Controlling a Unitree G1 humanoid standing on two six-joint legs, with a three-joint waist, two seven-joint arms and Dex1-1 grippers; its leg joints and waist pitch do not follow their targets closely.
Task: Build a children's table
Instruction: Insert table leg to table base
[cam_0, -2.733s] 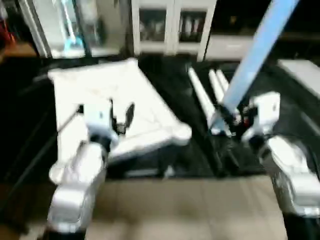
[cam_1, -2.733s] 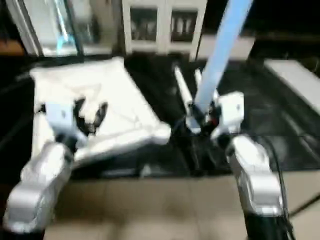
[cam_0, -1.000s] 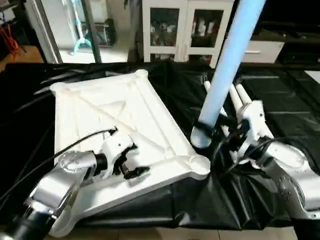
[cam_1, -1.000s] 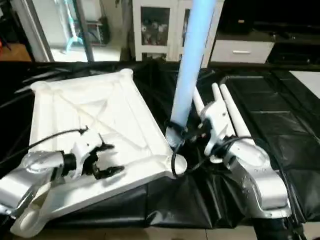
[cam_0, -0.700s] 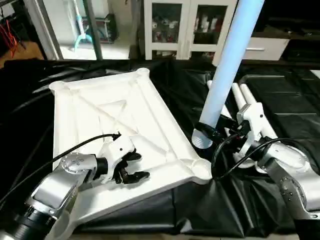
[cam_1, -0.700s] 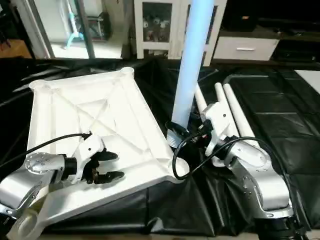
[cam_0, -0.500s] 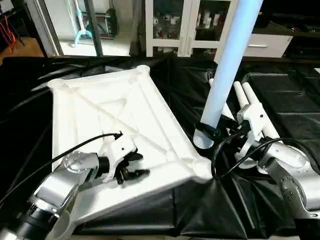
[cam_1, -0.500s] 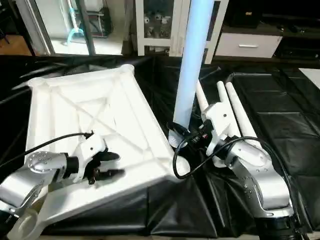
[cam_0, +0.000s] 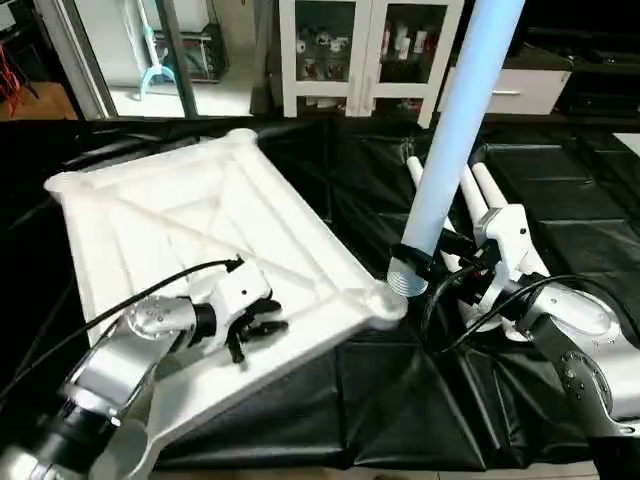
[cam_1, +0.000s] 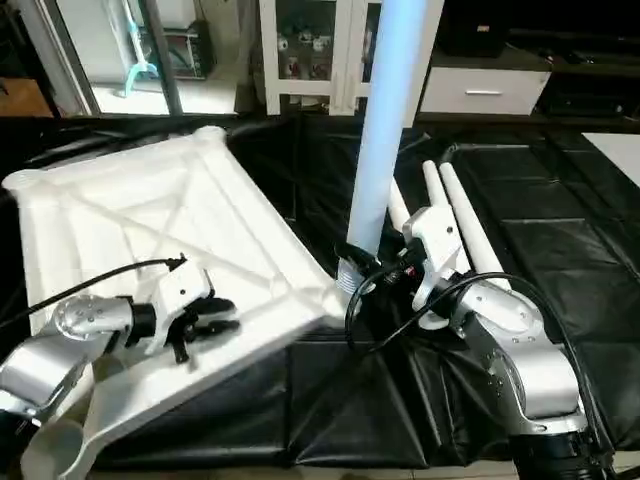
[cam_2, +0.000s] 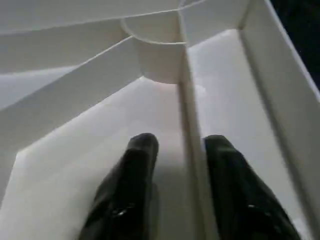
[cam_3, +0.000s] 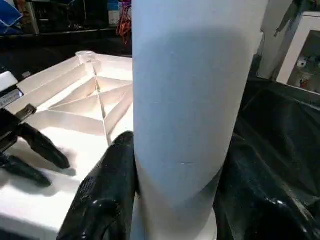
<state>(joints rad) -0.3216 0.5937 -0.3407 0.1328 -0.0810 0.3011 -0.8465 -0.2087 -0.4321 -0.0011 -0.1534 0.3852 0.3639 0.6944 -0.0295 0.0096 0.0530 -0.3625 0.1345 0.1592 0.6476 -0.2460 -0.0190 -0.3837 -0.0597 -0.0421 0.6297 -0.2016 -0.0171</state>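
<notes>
The left claw (cam_0: 262, 328) sits low on the upturned tabletop (cam_0: 180, 230), its 2 black fingers drawn fairly close on either side of a raised rib near the near edge; whether they already pinch it cannot be told from the head views. The right claw (cam_0: 432, 268) is closed around the lower part of a leg (cam_0: 450, 130) held nearly upright, its ribbed end hanging just beside the corner socket (cam_0: 383, 302) and slightly above it. More legs (cam_0: 488, 195) lie on the black-covered surface (cam_0: 560, 180) behind the right arm.

In the left wrist view the fingertips (cam_2: 142, 147) straddle a thin upright rib (cam_2: 190, 150), 1 on each side, with narrow gaps showing.

In the right wrist view the fingers (cam_3: 112, 175) grip the leg, and the tabletop with the other claw (cam_3: 35, 155) lies beyond.

The step in hand looks like seating the 1st leg: the left claw steadies the tabletop while the right brings the leg to the socket. Next, the leg's end needs to shift sideways until centred over the socket, then go straight down, axis kept in line so it does not jam.
</notes>
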